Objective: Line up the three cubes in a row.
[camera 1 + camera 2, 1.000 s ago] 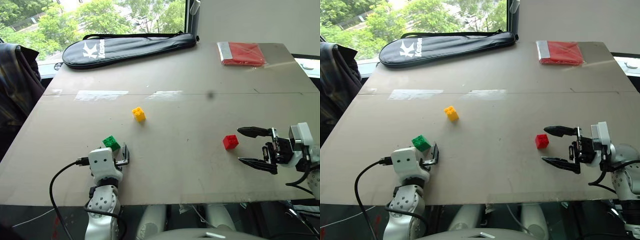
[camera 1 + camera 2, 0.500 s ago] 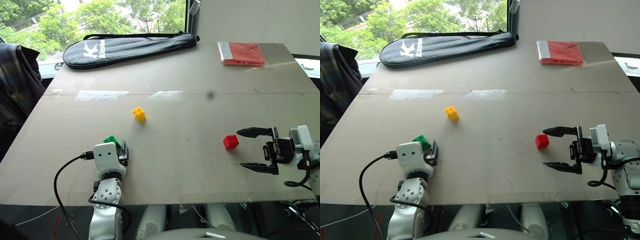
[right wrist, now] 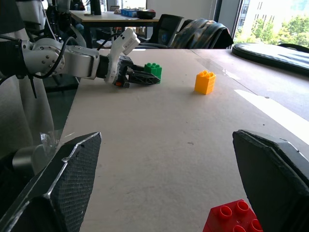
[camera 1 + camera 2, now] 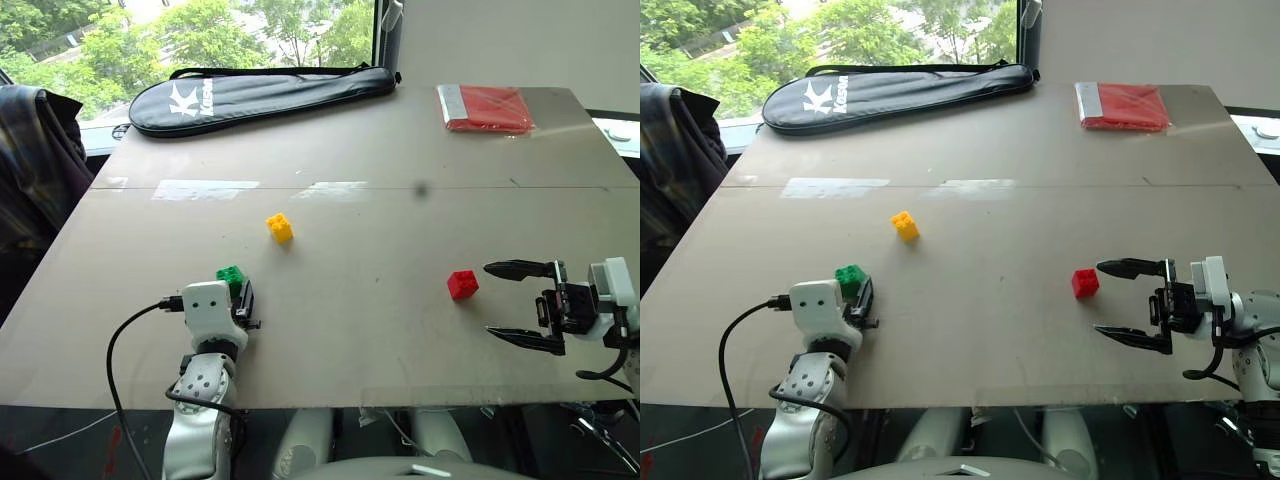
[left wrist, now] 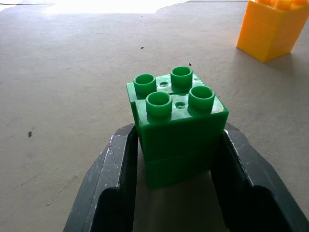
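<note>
I am noting my left hand (image 5: 176, 193) now closing on the green studded plastic cube (image 4: 231, 276), at seven o'clock of the yellow one (image 4: 279, 228) on the desk (image 4: 400, 150); lining up is beginning. Right hand (image 4: 520, 303) is gaping wide beside the red cube (image 4: 462, 284).

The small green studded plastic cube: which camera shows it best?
The left wrist view: the green studded plastic cube is close up between the left gripper fingers. Both eye views show it small and partly hidden; the right wrist view shows it far off.

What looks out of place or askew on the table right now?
Nothing is damaged or spilled. The green cube, yellow cube and red cube stand upright but scattered, not in a row; a red packet lies at the far corner.
</note>
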`<state>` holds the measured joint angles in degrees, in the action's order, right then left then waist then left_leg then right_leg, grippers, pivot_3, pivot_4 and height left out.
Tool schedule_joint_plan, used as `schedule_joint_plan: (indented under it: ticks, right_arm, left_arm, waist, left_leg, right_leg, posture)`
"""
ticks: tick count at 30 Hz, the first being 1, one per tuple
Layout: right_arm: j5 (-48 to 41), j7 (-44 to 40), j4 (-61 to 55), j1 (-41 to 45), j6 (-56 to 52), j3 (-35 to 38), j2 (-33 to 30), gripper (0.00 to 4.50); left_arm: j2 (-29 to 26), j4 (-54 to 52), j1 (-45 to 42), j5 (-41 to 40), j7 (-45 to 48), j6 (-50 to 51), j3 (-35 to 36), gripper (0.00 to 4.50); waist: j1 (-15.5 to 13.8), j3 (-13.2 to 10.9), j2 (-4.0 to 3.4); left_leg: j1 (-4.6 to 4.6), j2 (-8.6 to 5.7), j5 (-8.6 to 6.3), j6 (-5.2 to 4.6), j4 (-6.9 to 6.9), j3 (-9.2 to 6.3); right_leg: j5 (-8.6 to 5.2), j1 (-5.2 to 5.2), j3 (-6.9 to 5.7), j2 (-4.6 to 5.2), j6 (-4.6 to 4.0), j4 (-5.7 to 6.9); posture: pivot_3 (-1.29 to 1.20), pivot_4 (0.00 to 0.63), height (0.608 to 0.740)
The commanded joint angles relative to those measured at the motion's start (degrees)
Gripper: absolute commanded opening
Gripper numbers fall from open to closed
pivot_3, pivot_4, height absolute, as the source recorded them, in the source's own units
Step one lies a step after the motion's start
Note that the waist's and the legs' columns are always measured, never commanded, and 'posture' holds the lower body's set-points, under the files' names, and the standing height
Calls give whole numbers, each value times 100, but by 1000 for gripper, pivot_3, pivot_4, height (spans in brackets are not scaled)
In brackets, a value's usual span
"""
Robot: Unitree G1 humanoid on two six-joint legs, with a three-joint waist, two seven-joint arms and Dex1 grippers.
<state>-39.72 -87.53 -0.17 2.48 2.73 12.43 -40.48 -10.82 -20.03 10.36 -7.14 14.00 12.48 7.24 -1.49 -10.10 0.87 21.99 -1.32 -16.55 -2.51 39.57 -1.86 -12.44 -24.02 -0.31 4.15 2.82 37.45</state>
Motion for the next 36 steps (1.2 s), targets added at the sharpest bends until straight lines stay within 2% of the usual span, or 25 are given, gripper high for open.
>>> schedule_joint_plan:
  ticks: [1,4,6,12,19,28,36]
  right_arm:
    - [-143,124,-192,-128,-51,306,-16,4500]
    - [-147,182,-202,-186,-81,358,-18,4500]
    - [-139,235,-240,-220,-88,379,8,4500]
    - [-101,447,-428,-406,-38,462,105,4500]
    - [-88,700,-704,-687,40,622,189,4500]
    - [-90,814,-801,-889,89,646,232,4500]
    - [-42,861,-559,-1009,135,797,207,4500]
  left_arm:
    - [-839,364,-589,-594,2133,-812,-612,1556]
    - [-1390,870,-1195,-806,3370,-1114,-1044,1556]
    - [-1519,1336,-1784,-897,4055,-1196,-1361,1556]
    - [-1099,3052,-3403,-605,5258,-1770,-2246,1556]
    - [-600,4928,-4433,-85,6026,-3189,-2754,1556]
    - [-15,7097,-5441,88,6467,-4223,-2626,1556]
    - [191,7895,-5760,260,6562,-4667,-2484,1556]
  waist:
    - [-5,0,-1]
    - [20,1,-2]
    - [51,1,-3]
    - [53,0,-2]
    - [70,-1,-1]
    - [58,-1,0]
    - [53,-1,1]
  left_leg:
    - [1,0,0,0,0,1]
    - [5,-3,0,0,0,5]
    - [6,-3,0,0,-1,6]
    - [7,-6,1,0,-1,0]
    - [10,-9,0,-2,-3,2]
    - [11,-13,1,-4,1,1]
    - [11,-15,1,-4,3,-2]
  right_leg:
    - [0,0,0,0,0,-1]
    - [3,-2,5,0,-5,-7]
    - [4,-2,7,6,-6,-10]
    - [18,0,-1,-6,17,-8]
    - [18,-2,1,-9,20,-13]
    - [19,-1,-2,-11,22,-11]
    - [21,0,-5,-13,28,-7]
  posture:
    - [0,150,694]
    - [0,150,694]
    - [0,150,694]
    - [0,150,694]
    - [0,150,694]
    - [0,150,694]
    - [0,150,694]
